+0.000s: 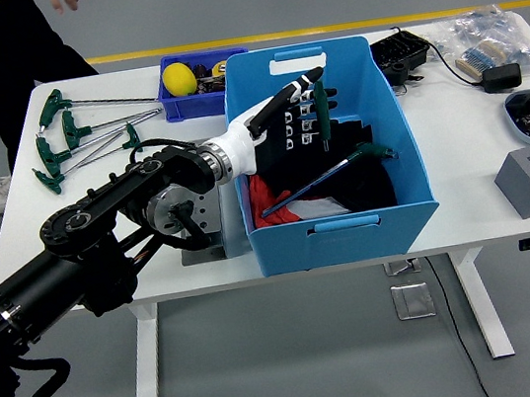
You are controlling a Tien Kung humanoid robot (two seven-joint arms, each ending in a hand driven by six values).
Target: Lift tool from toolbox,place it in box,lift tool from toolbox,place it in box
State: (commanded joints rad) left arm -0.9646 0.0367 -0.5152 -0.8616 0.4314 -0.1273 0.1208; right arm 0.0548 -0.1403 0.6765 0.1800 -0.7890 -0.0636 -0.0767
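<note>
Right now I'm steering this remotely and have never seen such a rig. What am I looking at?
One picture, from a camera high on the robot, looking down over a white table. The black arm from the left ends in a five-fingered left hand, reaching over the blue box and gripping a green-handled T-handle wrench. Another wrench already lies in the box on dark cloth. More T-handle wrenches lie at the table's far left, beside a small blue bin. The right arm is out of view. A person stands at the far left corner.
</note>
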